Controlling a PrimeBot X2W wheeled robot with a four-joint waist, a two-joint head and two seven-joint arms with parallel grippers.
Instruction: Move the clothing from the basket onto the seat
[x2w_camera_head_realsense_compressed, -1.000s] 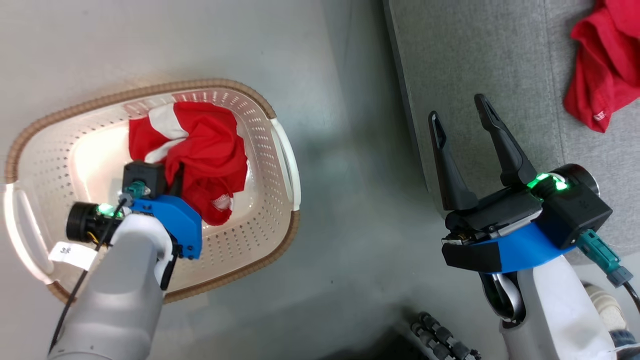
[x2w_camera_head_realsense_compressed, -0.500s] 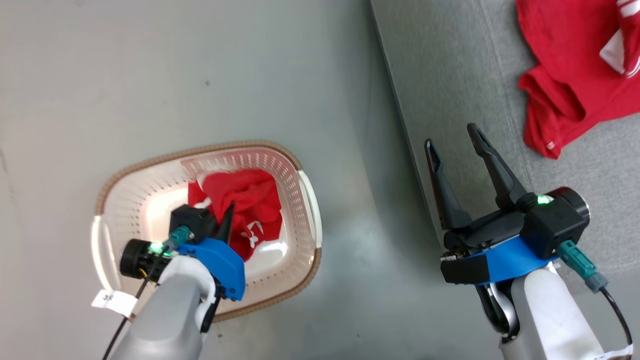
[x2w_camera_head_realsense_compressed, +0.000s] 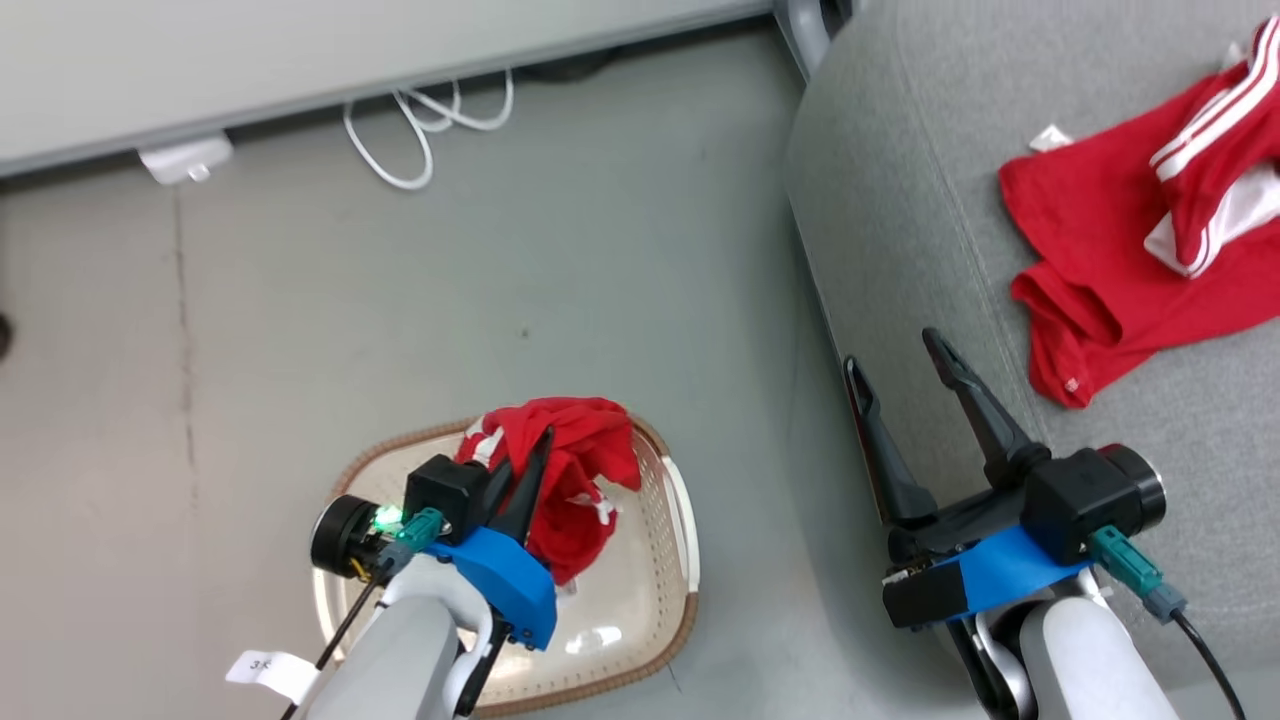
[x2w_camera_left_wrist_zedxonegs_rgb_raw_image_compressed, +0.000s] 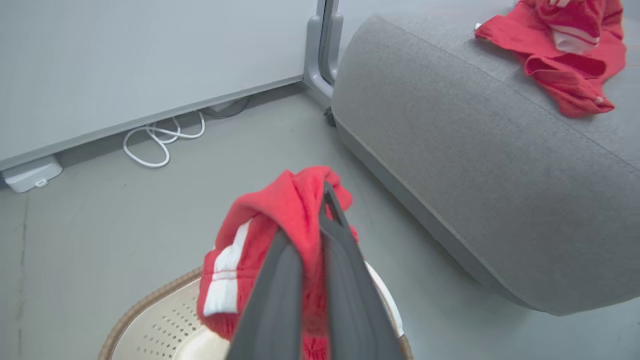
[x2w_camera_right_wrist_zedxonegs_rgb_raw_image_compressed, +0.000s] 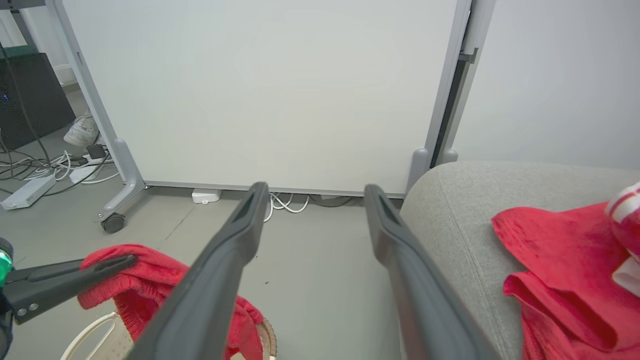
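Observation:
My left gripper (x2w_camera_head_realsense_compressed: 540, 445) is shut on a red garment with white stripes (x2w_camera_head_realsense_compressed: 585, 470), holding it bunched above the cream basket (x2w_camera_head_realsense_compressed: 625, 600) on the floor. In the left wrist view the fabric (x2w_camera_left_wrist_zedxonegs_rgb_raw_image_compressed: 280, 215) drapes over my dark fingers (x2w_camera_left_wrist_zedxonegs_rgb_raw_image_compressed: 345, 260), with the basket's rim (x2w_camera_left_wrist_zedxonegs_rgb_raw_image_compressed: 150, 320) below. My right gripper (x2w_camera_head_realsense_compressed: 892, 352) stands open and holds nothing, at the left edge of the grey seat (x2w_camera_head_realsense_compressed: 900, 200). A second red garment (x2w_camera_head_realsense_compressed: 1120, 270) lies spread on the seat. The right wrist view shows the open right gripper (x2w_camera_right_wrist_zedxonegs_rgb_raw_image_compressed: 315, 188), the held garment (x2w_camera_right_wrist_zedxonegs_rgb_raw_image_compressed: 150, 270) and the seat's garment (x2w_camera_right_wrist_zedxonegs_rgb_raw_image_compressed: 560, 260).
A white partition panel (x2w_camera_right_wrist_zedxonegs_rgb_raw_image_compressed: 260, 90) on grey legs with a caster (x2w_camera_right_wrist_zedxonegs_rgb_raw_image_compressed: 112, 222) stands behind the basket. A looped white cable (x2w_camera_head_realsense_compressed: 420, 130) and a small white box (x2w_camera_head_realsense_compressed: 185, 160) lie on the floor at its base. A white shoe (x2w_camera_right_wrist_zedxonegs_rgb_raw_image_compressed: 82, 131) is at far left.
The head camera has shifted, so the whole scene sits lower. My left gripper has lifted the red garment up out of the basket. The right gripper has stayed open.

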